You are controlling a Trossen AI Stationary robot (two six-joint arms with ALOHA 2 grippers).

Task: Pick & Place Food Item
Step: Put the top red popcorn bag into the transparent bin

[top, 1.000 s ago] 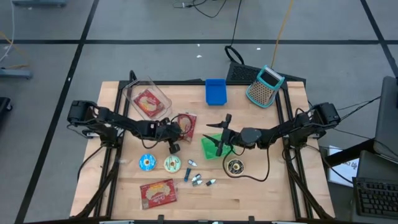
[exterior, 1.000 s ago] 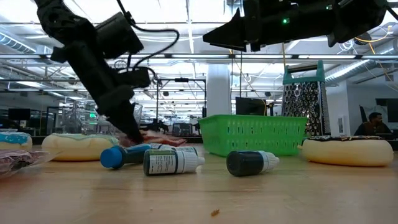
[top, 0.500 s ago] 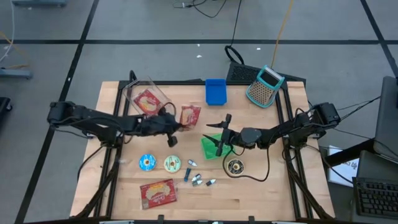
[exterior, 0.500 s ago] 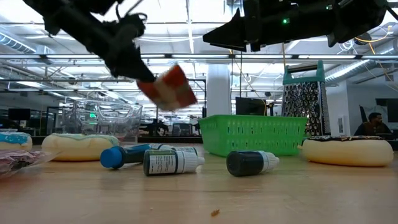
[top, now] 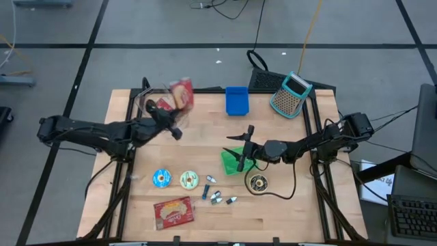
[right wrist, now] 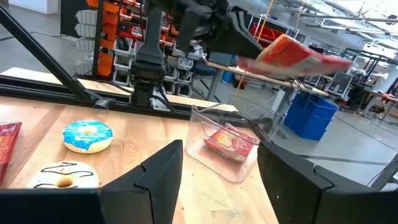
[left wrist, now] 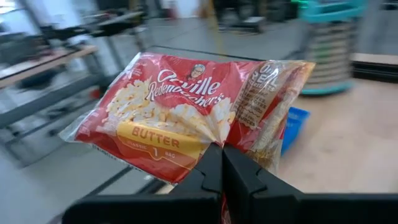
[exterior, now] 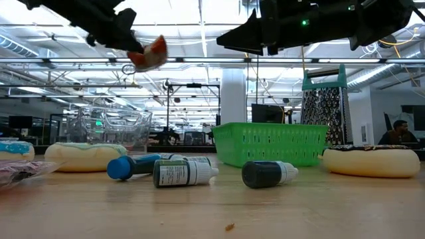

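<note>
we see the left gripper [top: 175, 108] pinched tight on a bag of butter popcorn [top: 181, 94] — in the left wrist view its two dark fingers [left wrist: 214, 171] meet at the bag's lower edge, with the red and yellow bag [left wrist: 193, 115] fanning out above them. in the high view the bag hangs in the air at the far left part of the table, over the right-hand edge of a clear plastic container [top: 153, 104] that holds another red packet [top: 162, 104]. the low view shows the bag [exterior: 150, 53] lifted high, well above the container [exterior: 114, 127].

the right gripper [top: 240, 149] waits over the green basket [top: 231, 161] near the table's middle, fingers [right wrist: 158, 168] partly open with nothing between them.

outward from there we find a blue bin [top: 237, 100] at the far edge, just right of the held bag, and a teal grater [top: 291, 93] at the far right corner. on the near half lie a blue-iced donut [top: 162, 178], a white-iced donut [top: 189, 180] beside it, a few small bottles [top: 215, 196], a chocolate donut [top: 257, 182] just in front of the basket, and a flat red packet [top: 173, 212] near the front edge of the wooden table [top: 287, 212].
</note>
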